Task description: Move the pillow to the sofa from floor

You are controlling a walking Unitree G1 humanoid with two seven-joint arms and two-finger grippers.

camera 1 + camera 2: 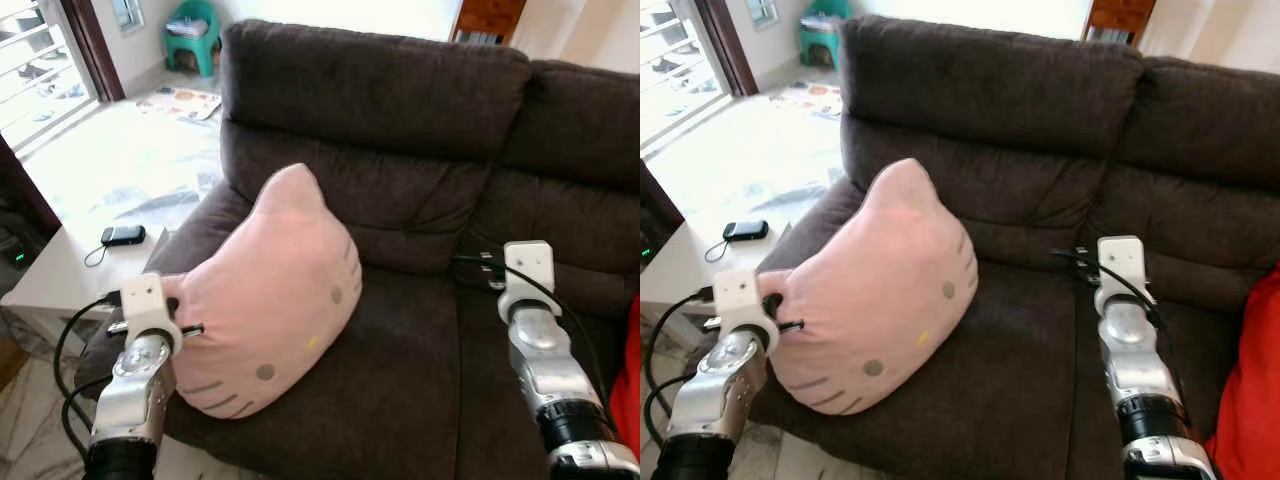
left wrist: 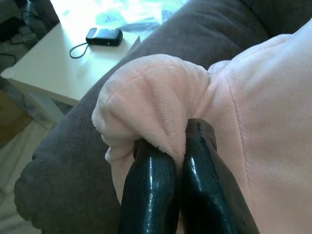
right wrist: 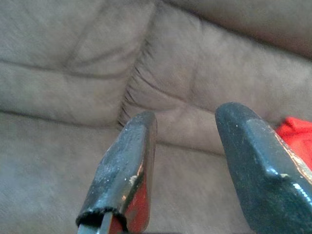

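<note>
Dark brown upholstery takes up most of the scene: a plush sofa [image 1: 420, 200] with a deep seat and padded back. On its left seat cushion, leaning toward the armrest, rests the pink pillow [image 1: 275, 290], a cat-face shape with whisker marks and two ears, one pointing up. It looks light, soft and squashy, so a pinch on a corner or ear should hold it better than a grip across its bulging middle; the fleecy cover seems unlikely to slip. The left gripper [image 2: 183, 161] has its two fingers pressed together on a bunched fold of the pillow's lower ear. The right gripper [image 3: 190, 161] hovers over the middle seat with its fingers spread, holding nothing. Beyond the armrest stands a white side table [image 1: 70, 275] with a small black device [image 1: 122, 235] on it; a red object [image 1: 1250, 380] sits at the sofa's right end.
</note>
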